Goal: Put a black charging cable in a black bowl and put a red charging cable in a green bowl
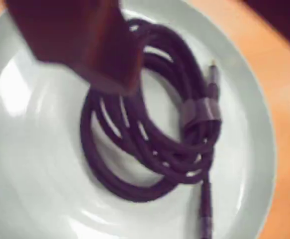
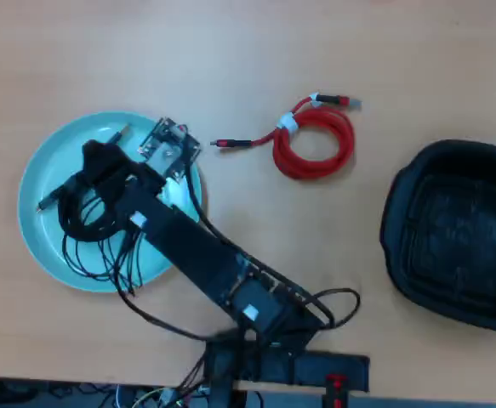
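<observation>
The black charging cable (image 1: pixel 154 154) lies coiled in the middle of the pale green bowl (image 1: pixel 30 189), its strap on the right in the wrist view. A blurred dark jaw of my gripper (image 1: pixel 112 82) covers the coil's upper left part. Only a bit of the other jaw shows at the upper right corner, so I cannot make out a grip. In the overhead view my gripper (image 2: pixel 94 163) hangs over the green bowl (image 2: pixel 39 166), above the black charging cable (image 2: pixel 79 208). The red charging cable (image 2: pixel 316 146) rests on the bare table right of the arm. The black bowl (image 2: pixel 398 217) stands empty at the far right.
The wooden table (image 2: pixel 230 51) holds my arm's base (image 2: pixel 273 361) at the front edge. Thin loose black wires (image 2: pixel 116 259) dangle from the arm over the green bowl's near rim. A small metal part (image 2: pixel 169 143) of my arm hangs over the bowl's upper right rim.
</observation>
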`<move>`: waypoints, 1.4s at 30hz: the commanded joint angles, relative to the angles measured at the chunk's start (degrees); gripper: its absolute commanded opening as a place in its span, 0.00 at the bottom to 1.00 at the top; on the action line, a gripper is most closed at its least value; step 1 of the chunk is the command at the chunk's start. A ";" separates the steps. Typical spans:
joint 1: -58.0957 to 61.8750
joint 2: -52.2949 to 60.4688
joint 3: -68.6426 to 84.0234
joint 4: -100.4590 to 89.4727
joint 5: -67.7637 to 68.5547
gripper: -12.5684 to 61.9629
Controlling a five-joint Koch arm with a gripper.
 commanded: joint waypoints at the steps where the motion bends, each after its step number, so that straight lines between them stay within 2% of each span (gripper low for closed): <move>1: 0.18 3.60 -3.96 4.39 1.76 0.81; 7: 0.26 8.44 -3.69 7.73 2.02 0.83; 16: -6.68 6.68 0.09 3.34 9.40 0.83; 30: -9.32 -12.22 -0.35 -16.96 9.40 0.81; 42: -9.40 -11.87 1.58 -3.87 10.11 0.82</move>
